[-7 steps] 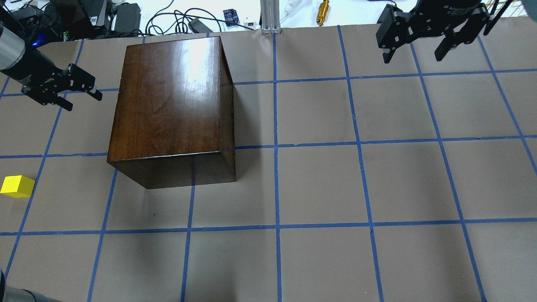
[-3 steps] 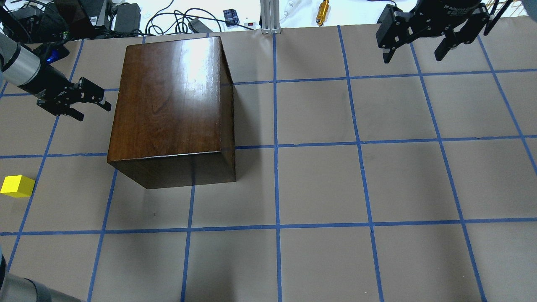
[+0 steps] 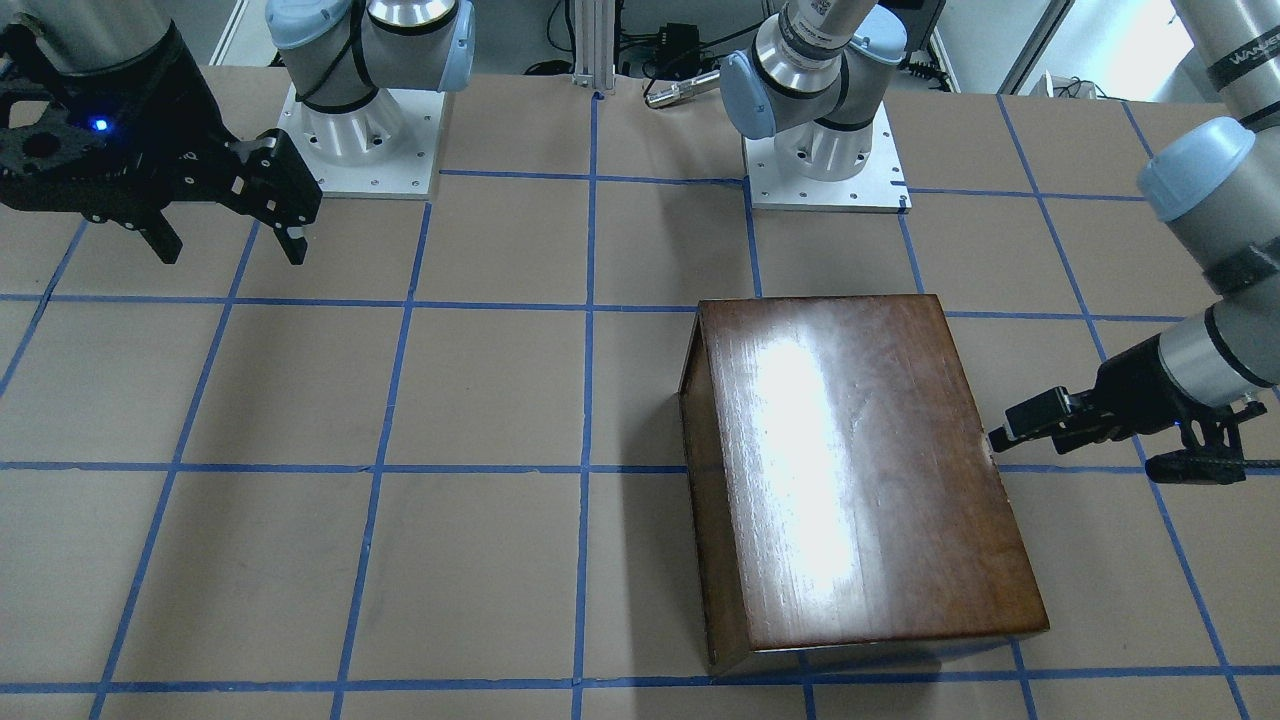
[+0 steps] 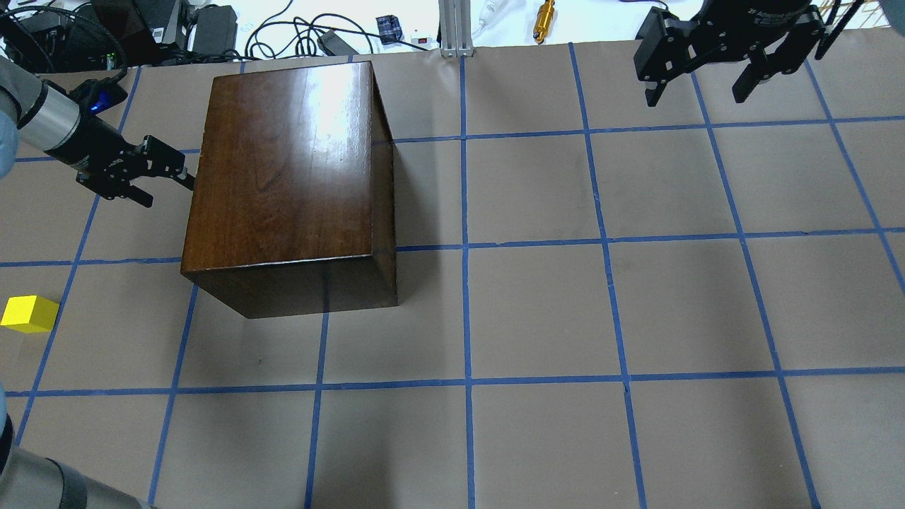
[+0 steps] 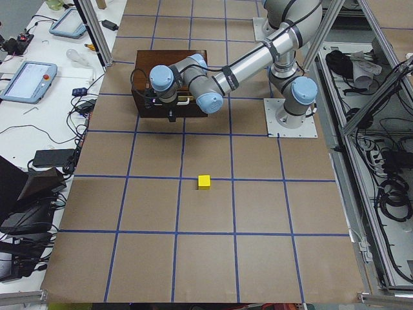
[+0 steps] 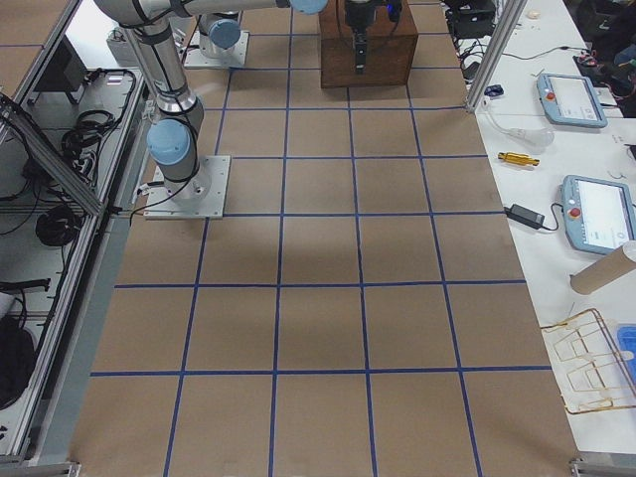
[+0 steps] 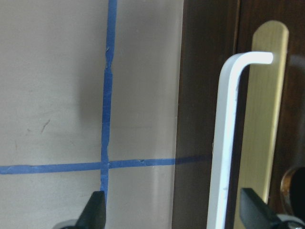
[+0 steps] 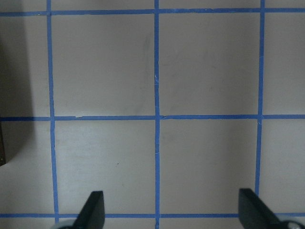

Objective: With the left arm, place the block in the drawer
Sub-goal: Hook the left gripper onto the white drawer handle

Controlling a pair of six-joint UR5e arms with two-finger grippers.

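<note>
The yellow block (image 4: pixel 28 314) lies on the table near the middle in the exterior left view (image 5: pixel 204 182). The dark-brown cabinet (image 4: pixel 283 170) stands left of centre with its drawer shut. The left wrist view shows the dark drawer front (image 7: pixel 209 95) and its pale metal pull (image 7: pixel 228 143). My left gripper (image 4: pixel 167 194) is open and empty, level with the cabinet's left side, and the pull lies between its fingers (image 7: pixel 97 212). It is far from the block. My right gripper (image 4: pixel 696 97) hangs open and empty at the far right.
Cables, power bricks and a metal post (image 4: pixel 452 28) line the table's far edge. The arm bases (image 3: pixel 360 130) stand at the robot's side. The brown table (image 4: pixel 537 311) carries a blue tape grid.
My left gripper has moved lower beside the cabinet's left side. The block, the cabinet and the right arm have not moved.
</note>
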